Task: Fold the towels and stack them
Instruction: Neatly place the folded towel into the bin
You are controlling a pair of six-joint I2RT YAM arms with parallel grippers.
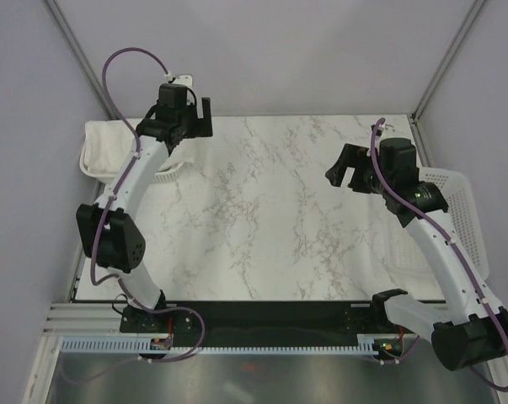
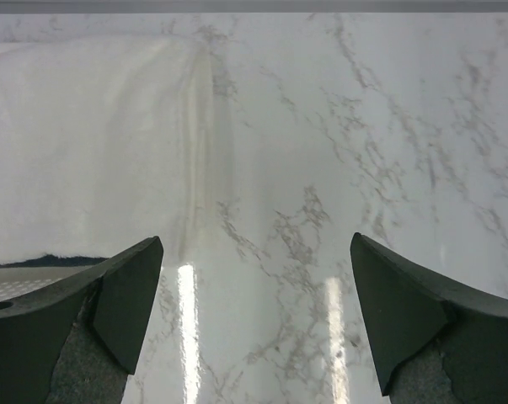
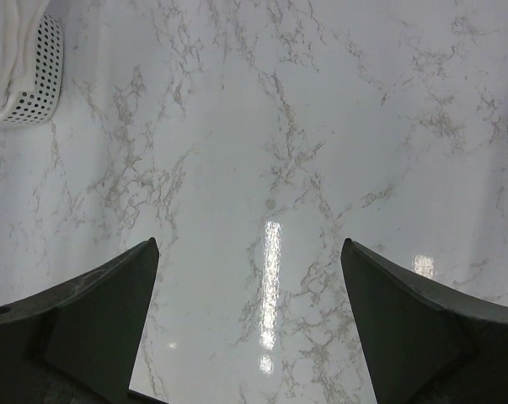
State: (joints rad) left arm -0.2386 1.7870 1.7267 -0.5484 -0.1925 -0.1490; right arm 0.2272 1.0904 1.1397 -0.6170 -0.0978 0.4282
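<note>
White towel (image 1: 102, 147) in left-edge basket (image 1: 171, 172)

Over at the far left, a white, fluffy towel (image 1: 102, 141) lies bundled in a white mesh basket (image 1: 171, 172), filling it to the rim. Close up, its surface (image 2: 77, 143) looks plush and fairly smooth. From across the way, its soft folds (image 3: 5, 42) bulge above the basket's perforated wall.
</note>
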